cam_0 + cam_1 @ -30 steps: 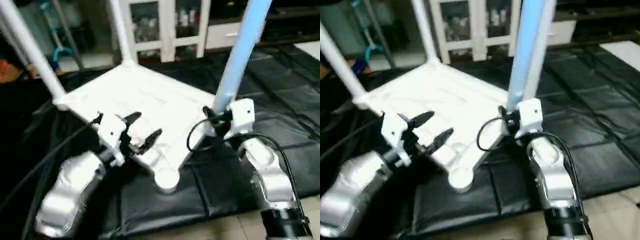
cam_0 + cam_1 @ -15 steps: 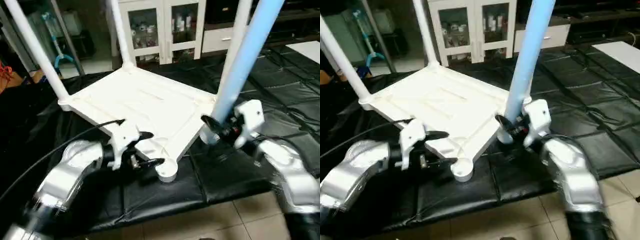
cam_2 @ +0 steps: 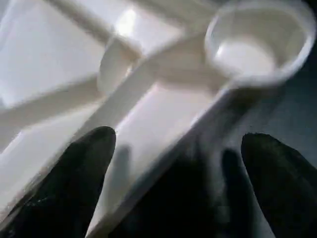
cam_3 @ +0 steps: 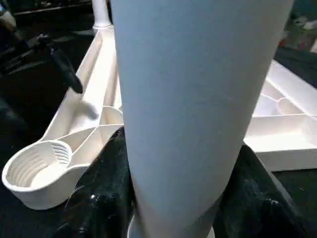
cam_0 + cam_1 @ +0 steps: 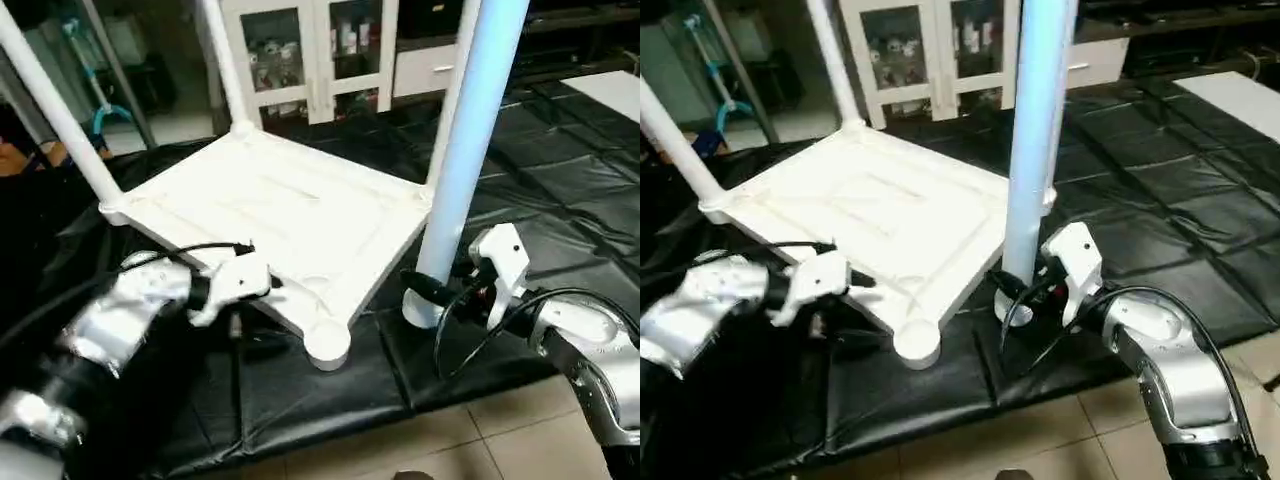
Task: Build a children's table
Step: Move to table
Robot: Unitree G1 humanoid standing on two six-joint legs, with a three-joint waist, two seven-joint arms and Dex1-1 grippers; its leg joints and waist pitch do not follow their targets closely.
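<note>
The children's table lies upside down on a black mat: a white ribbed tabletop (image 5: 280, 205) with three white legs standing up from its far-left (image 5: 60, 120), far (image 5: 220, 65) and right corners. Its near corner socket (image 5: 328, 345) is empty. My right gripper (image 5: 428, 295) is shut on the thick lower end of a fourth leg (image 5: 470, 140). That leg stands almost upright, its foot low over the mat beside the tabletop's right edge. My left gripper (image 3: 178, 158) is open and straddles the tabletop's near-left edge, a little way from the empty socket (image 3: 257, 44).
The black mat (image 5: 560, 170) ends at a tiled floor (image 5: 420, 440) close in front. A white glass-door cabinet (image 5: 300, 50) stands behind the table. A black cable (image 5: 480, 330) loops from my right wrist.
My left gripper has come down from above the tabletop to its near-left edge and opened wider. My right gripper has shifted the leg and stood it straighter. The camera has shifted too.
</note>
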